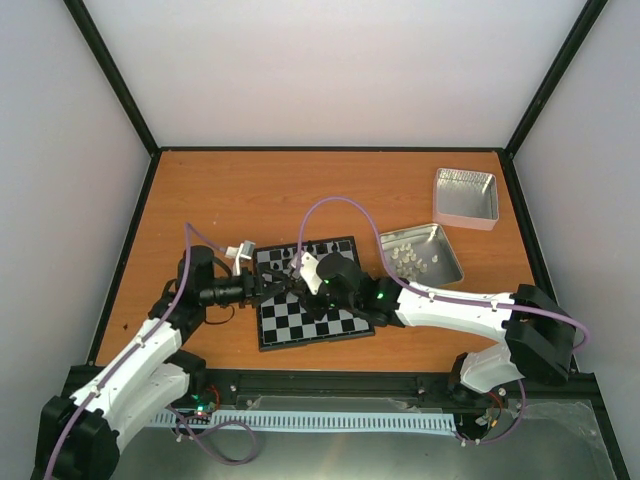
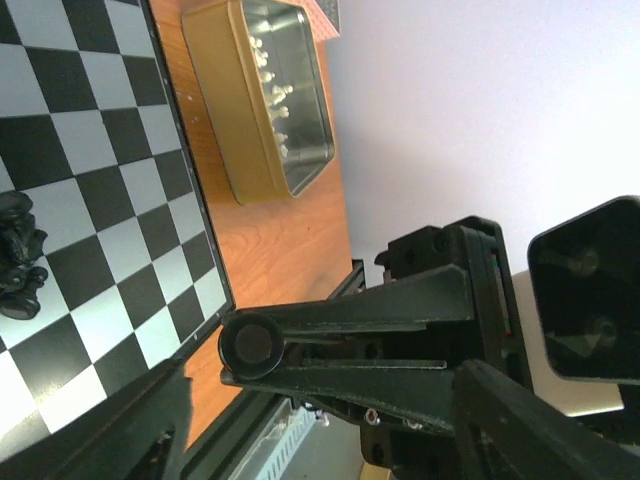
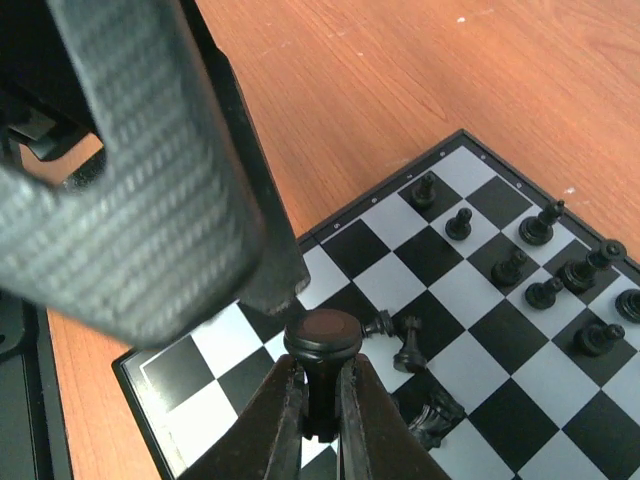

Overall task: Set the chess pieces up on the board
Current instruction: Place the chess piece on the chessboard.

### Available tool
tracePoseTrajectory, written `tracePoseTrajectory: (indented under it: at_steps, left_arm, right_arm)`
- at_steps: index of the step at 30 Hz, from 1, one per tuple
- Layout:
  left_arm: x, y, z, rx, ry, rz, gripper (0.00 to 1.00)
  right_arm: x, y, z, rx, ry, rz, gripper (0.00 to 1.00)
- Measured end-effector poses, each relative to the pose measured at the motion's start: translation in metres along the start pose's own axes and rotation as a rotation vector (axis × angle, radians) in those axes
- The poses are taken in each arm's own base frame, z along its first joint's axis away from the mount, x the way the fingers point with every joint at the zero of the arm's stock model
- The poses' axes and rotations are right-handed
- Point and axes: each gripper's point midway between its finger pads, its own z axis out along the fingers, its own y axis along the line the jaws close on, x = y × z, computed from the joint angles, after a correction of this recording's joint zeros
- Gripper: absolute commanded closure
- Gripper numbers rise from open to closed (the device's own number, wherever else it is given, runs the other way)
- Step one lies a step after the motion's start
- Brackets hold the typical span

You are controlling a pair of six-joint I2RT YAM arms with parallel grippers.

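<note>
Right wrist view: the right gripper (image 3: 320,385) is pinched narrow on 1 black chess piece (image 3: 322,338). The piece's round end sits just past the fingertips, and its long axis runs in line with the fingers. It hangs above the chessboard (image 3: 470,360) near 1 corner. A few toppled black pieces (image 3: 408,350) lie just beyond it, and a standing group (image 3: 545,292) is farther right. The left gripper (image 2: 330,435) gapes wide, holding nothing, close alongside. Setting the piece down likely falls to the right arm.
</note>
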Motion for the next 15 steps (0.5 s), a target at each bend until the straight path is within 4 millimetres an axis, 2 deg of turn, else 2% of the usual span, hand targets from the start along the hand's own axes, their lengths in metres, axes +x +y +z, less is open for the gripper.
tracePoseTrajectory:
  at_steps: [5,13,15]
  left_arm:
    - [0.004,-0.002,0.002,0.023,0.037,-0.028,0.48]
    - [0.006,0.008,0.007,0.002,0.057,-0.079,0.57]
    - [0.006,0.011,0.008,-0.003,0.058,-0.095,0.63]
  right_arm:
    - [-0.007,0.003,0.0,-0.014,-0.029,-0.025,0.92]
    - [-0.013,0.009,0.0,-0.046,-0.045,-0.059,0.92]
    - [-0.014,0.01,0.0,-0.056,-0.044,-0.07,0.92]
